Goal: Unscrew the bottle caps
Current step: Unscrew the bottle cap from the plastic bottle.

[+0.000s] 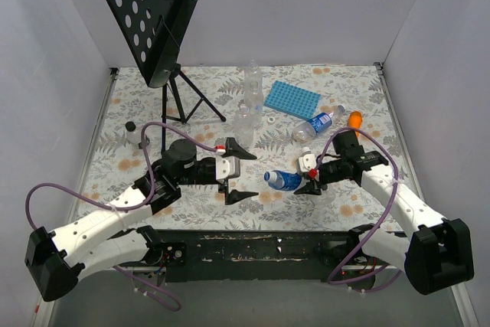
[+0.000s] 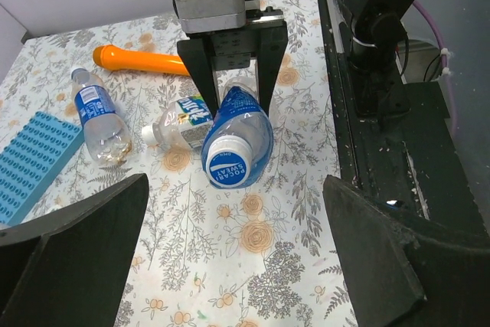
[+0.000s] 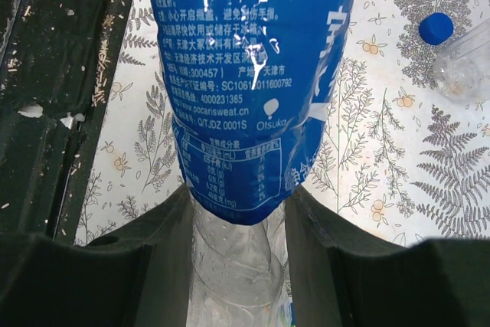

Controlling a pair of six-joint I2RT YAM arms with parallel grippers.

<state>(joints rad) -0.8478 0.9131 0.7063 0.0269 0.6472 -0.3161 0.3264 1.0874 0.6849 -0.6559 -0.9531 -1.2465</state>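
With my right tool clamped on the blue-labelled bottle, I want my wide-open left tool centred squarely over its cap before closing and twisting.

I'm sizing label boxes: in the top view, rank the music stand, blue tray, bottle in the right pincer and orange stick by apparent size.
1. music stand
2. blue tray
3. bottle in the right pincer
4. orange stick, smallest as seen, but the right arm hides part of it, so unsure.
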